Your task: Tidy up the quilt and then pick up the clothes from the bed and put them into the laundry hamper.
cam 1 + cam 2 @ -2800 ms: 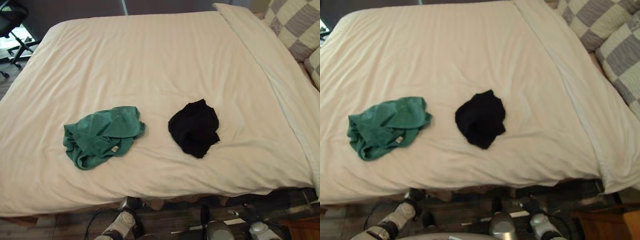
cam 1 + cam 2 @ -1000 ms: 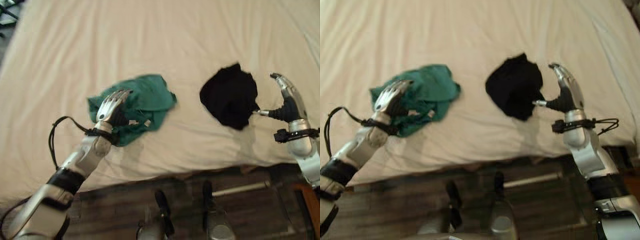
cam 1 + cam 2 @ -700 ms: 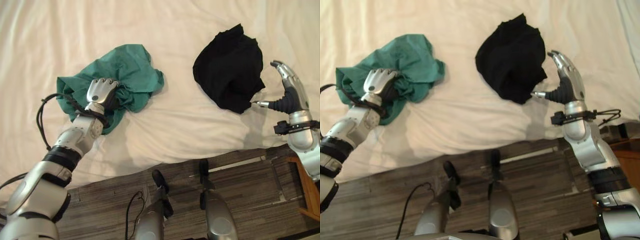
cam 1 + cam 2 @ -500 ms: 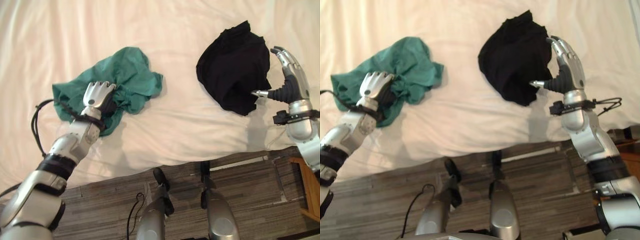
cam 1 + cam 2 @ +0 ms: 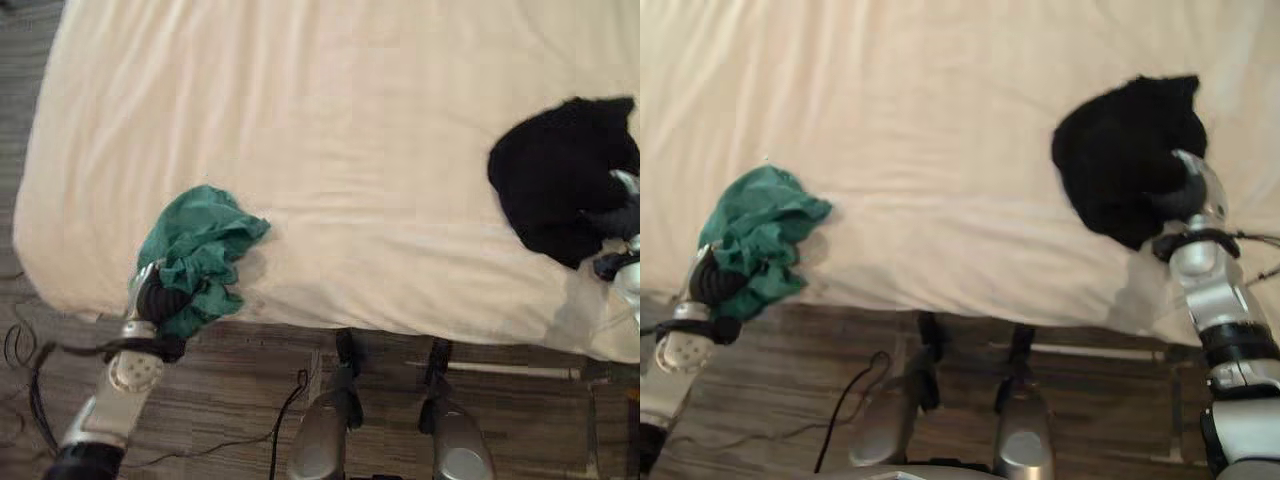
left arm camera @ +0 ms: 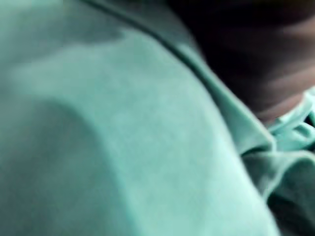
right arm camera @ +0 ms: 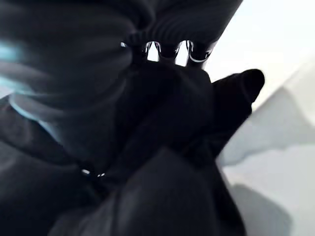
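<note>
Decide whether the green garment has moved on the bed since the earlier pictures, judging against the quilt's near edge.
Yes. The green garment has been dragged toward the quilt's near edge and now hangs partly over it, bunched in the left hand.

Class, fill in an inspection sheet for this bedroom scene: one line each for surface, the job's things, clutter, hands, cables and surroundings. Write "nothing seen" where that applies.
Surface: cream quilt spread fairly smooth across the bed.
Job's things: green garment bunched at the quilt's near edge, overhanging the floor; black garment on the quilt to the right.
Clutter: nothing seen.
Hands: left hand closed on the green garment; right hand against the black garment's near edge, fingers buried in the cloth.
Cables: left out, the robot's own.
Surroundings: dark wood-plank floor beside the bed; laundry hamper nothing seen.
</note>
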Robot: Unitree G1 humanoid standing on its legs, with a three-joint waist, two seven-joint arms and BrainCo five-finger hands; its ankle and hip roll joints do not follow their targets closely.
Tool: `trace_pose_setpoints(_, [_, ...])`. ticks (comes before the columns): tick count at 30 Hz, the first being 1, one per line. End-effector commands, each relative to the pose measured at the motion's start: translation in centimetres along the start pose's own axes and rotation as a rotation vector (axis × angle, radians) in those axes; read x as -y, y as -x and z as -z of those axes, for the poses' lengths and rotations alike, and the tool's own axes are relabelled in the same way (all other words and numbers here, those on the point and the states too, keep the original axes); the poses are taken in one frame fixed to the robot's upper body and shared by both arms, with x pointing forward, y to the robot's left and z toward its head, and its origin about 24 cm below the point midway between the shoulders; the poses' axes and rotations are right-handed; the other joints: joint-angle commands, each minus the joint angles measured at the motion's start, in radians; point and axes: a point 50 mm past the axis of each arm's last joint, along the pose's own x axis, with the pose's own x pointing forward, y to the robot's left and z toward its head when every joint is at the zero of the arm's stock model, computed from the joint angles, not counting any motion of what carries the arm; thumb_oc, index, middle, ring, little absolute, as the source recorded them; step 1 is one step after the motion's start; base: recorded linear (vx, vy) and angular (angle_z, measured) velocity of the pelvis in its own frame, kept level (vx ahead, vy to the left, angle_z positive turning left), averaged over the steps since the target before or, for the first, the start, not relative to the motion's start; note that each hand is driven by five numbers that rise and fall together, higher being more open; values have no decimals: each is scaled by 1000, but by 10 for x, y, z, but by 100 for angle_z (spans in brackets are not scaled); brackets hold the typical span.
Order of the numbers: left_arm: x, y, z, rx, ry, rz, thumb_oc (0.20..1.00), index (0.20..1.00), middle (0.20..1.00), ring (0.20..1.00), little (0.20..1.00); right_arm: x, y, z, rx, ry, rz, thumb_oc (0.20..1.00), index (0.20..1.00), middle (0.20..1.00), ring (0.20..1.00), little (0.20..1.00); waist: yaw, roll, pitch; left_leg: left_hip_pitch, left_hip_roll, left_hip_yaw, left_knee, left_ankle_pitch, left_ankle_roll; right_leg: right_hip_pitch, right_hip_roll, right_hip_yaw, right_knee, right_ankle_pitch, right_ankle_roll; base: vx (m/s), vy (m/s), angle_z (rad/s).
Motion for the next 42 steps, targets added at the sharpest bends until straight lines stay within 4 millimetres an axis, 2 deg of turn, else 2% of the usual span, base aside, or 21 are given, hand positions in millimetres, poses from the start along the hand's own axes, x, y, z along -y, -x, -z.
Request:
trace_pose_setpoints(1, [-13, 2, -6, 39, 94, -21, 200, 200, 200, 200, 200, -63, 36, 28, -141, -95, -247, 200, 200, 200, 200, 200, 28, -88, -71, 43, 44, 67, -6, -82, -92, -35, -75, 28, 91, -83, 23, 62, 16, 36])
trace_pose_setpoints(4, [16, 7, -5, 6, 225, 16, 200, 200, 200, 200, 200, -113, 90, 33, -250, -458, -345, 200, 200, 200, 200, 200, 6, -133, -127, 97, 40, 65, -6, -91, -74, 35, -57, 12, 52, -64, 16, 82, 29, 26])
trace_pose_setpoints(7, [32, 12, -4, -15, 250, 60, 200, 200, 200, 200, 200, -130, 115, 28, -282, -632, -392, 200, 200, 200, 200, 200, -12, -151, -157, 132, 39, 69, -6, -104, -69, 71, -52, 19, 34, -61, 19, 54, 88, -3])
trace_pose_setpoints(9, [59, 24, -3, -57, 347, 111, 200, 200, 200, 200, 200, -160, 163, 24, -404, -894, -468, 200, 200, 200, 200, 200, -47, -166, -212, 190, 33, 88, -6, -132, -54, 108, -47, 49, 26, -53, 29, 36, 236, -13])
trace_pose_setpoints(13, [77, 32, -9, -59, 409, 145, 200, 200, 200, 200, 200, -171, 202, 32, -498, -961, -530, 200, 200, 200, 200, 200, -62, -173, -234, 210, 33, 77, -6, -134, -51, 123, -38, 69, 52, -61, 34, -21, 116, -38])
trace_pose_setpoints(14, [88, 37, -13, -67, 486, 133, 200, 200, 200, 200, 200, -183, 218, 27, -534, -1003, -576, 200, 200, 200, 200, 200, -78, -180, -239, 202, 22, 35, -6, -136, -43, 118, 6, 176, 73, -73, 29, -38, 33, 15])
trace_pose_setpoints(15, [88, 37, -13, -67, 486, 133, 200, 200, 200, 200, 200, -183, 218, 27, -534, -1003, -576, 200, 200, 200, 200, 200, -78, -180, -240, 201, 22, 35, -6, -136, -43, 117, 6, 176, 73, -73, 29, -63, 115, 63])
trace_pose_setpoints(18, [98, 34, -4, -128, 535, 75, 200, 200, 200, 200, 200, -203, 229, 5, -471, -954, -743, 200, 200, 200, 200, 200, -36, -175, -227, 195, -1, -30, -6, -131, -31, 133, 41, 223, 54, -96, 16, -60, 33, 49])
trace_pose_setpoints(20, [119, 31, -3, -196, 660, 55, 200, 200, 200, 200, 200, -202, 209, -10, -315, -794, -721, 200, 200, 200, 200, 200, 51, -176, -214, 150, -20, -104, -6, -106, -57, 187, 23, 72, -3, -99, 17, -80, -47, 79])
trace_pose_setpoints(22, [125, 31, -1, -237, 731, 33, 200, 200, 200, 200, 200, -194, 194, -17, -252, -738, -655, 200, 200, 200, 200, 200, 66, -175, -217, 114, -1, -41, -6, -90, -57, 202, -7, -58, -7, -105, 27, -15, 82, 195])
trace_pose_setpoints(24, [122, 34, 3, -264, 830, -8, 200, 200, 200, 200, 200, -183, 178, -24, -168, -688, -596, 200, 200, 200, 200, 200, 59, -173, -219, 137, 66, 201, -6, -115, -50, 236, -46, -167, -7, -104, 49, 38, 222, 308])
trace_pose_setpoints(25, [122, 34, 3, -264, 830, -8, 200, 200, 200, 200, 200, -183, 178, -24, -168, -688, -596, 200, 200, 200, 200, 200, 59, -172, -219, 137, 66, 201, -6, -115, -50, 237, -47, -167, -7, -104, 49, -46, 251, 267])
trace_pose_setpoints(26, [121, 35, 3, -267, 850, -20, 200, 200, 200, 200, 200, -178, 173, -25, -150, -677, -570, 200, 200, 200, 200, 200, 50, -171, -227, 150, 94, 320, 0, -125, -41, 247, -63, -226, -2, -92, 54, 65, 339, 195])
trace_pose_setpoints(27, [111, 55, 52, -437, 797, -52, 200, 200, 200, 200, 200, -169, 161, -16, -181, -681, -493, 200, 200, 200, 200, 200, 54, -165, -249, 171, 126, 454, 13, -85, -47, 282, -74, -301, 3, -83, 43, 185, 434, 215])
trace_pose_setpoints(30, [115, 58, 52, -438, 783, -53, 200, 200, 200, 200, 200, -176, 180, -2, -281, -704, -519, 200, 200, 200, 200, 200, 84, -165, -291, 188, 71, 409, 3, -98, -23, 330, -112, -368, 92, -58, 57, 347, 429, 265])
trace_pose_setpoints(31, [113, 62, 52, -437, 751, -43, 200, 200, 200, 200, 200, -176, 190, 8, -343, -708, -494, 200, 200, 200, 200, 200, 85, -165, -286, 194, 6, 353, -5, -146, 31, 326, -213, -415, 284, 1, 92, 389, 552, 285])
trace_pose_setpoints(33, [112, 58, 47, -413, 735, -36, 200, 200, 200, 200, 200, -174, 190, 9, -363, -721, -459, 200, 200, 200, 200, 200, 45, -150, -267, 222, -23, 286, -6, -178, 53, 257, -209, -270, 424, -5, 75, 301, 430, 290])
trace_pose_setpoints(35, [122, 51, 36, -387, 746, -10, 200, 200, 200, 200, 200, -172, 187, 9, -383, -762, -417, 200, 200, 200, 200, 200, -6, -129, -233, 236, -30, 177, -6, -167, 32, 98, -63, -12, 440, -130, 37, 179, 189, 261])
trace_pose_setpoints(36, [125, 48, 32, -371, 742, 5, 200, 200, 200, 200, 200, -168, 187, 13, -388, -758, -389, 200, 200, 200, 200, 200, -12, -121, -218, 235, -48, 131, -6, -171, 31, 77, -41, 32, 397, -145, 58, 36, 30, 211])
trace_pose_setpoints(39, [133, 45, 27, -354, 705, 58, 200, 200, 200, 200, 200, -167, 187, 14, -391, -757, -366, 200, 200, 200, 200, 200, -24, -105, -211, 220, -38, 81, -6, -155, 28, 50, -18, 39, 293, -151, 11, 77, -37, 198])
trace_pose_setpoints(42, [142, 38, 19, -329, 675, 123, 200, 200, 200, 200, 200, -169, 192, 23, -451, -751, -346, 200, 200, 200, 200, 200, -29, -129, -216, 240, -79, -10, -6, -176, 33, 97, 0, 107, 100, -97, 35, 163, -56, 190])
